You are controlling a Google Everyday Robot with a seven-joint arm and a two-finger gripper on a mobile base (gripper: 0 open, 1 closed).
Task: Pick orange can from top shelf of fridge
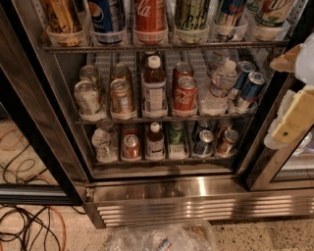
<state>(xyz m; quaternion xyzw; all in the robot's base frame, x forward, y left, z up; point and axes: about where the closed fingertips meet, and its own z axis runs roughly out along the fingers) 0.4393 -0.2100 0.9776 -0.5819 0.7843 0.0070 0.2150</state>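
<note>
The robot's cream-and-yellow gripper [293, 116] hangs at the right edge, beside the door frame; it looks open, though just how wide it stands cannot be told. The amber-orange drink can [61, 14] stands far left on the grey wire top shelf [206, 46] of the stainless-steel fridge [196, 196], well apart from the gripper. The reach should probably sweep left and rise, keeping clear of the neighbouring blue Pepsi can [105, 14].

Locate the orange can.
Camera view, upper left: the orange can stands leftmost in view on the top shelf, beside the blue Pepsi can. The tool hangs at the right edge, far from it.

Glossy orange can [61, 15], wire top shelf [162, 47], steel fridge [196, 188] (shiny base), matt end effector [294, 119] at right
</note>
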